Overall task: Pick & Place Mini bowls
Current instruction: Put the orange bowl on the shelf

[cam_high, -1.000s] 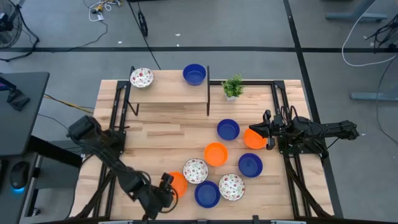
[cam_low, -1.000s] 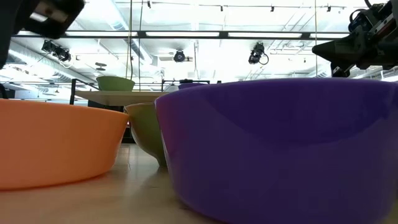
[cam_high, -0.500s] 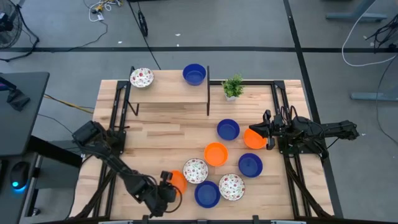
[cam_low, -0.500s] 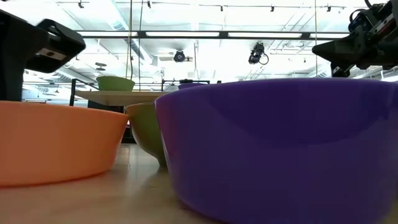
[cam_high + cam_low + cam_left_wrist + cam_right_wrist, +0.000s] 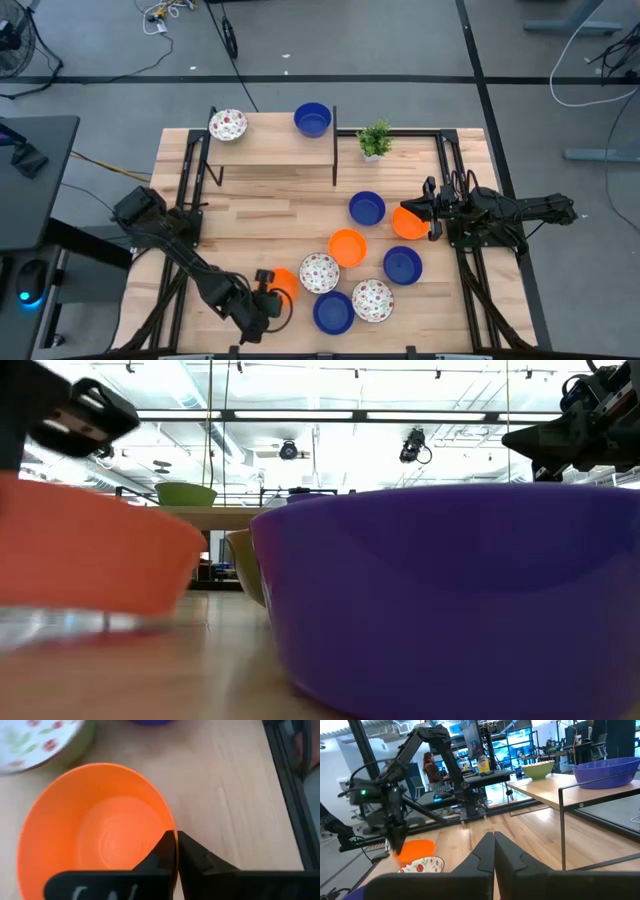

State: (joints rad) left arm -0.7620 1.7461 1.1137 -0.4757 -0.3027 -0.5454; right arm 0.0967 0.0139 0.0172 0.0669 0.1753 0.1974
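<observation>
Left gripper [image 5: 175, 851] pinches rim of orange bowl [image 5: 95, 830]: plain, glossy, round, shallow, lifted off bench [image 5: 260, 200]. Right gripper [image 5: 432, 208] is shut, empty. No writing legible.

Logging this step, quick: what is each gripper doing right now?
Left gripper: shut on the rim of a small round orange bowl.
Right gripper: shut, empty.

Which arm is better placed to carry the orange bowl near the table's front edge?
Left: the left gripper is already shut on the orange bowl rim, lifted off the table. The right gripper waits far across.
</observation>
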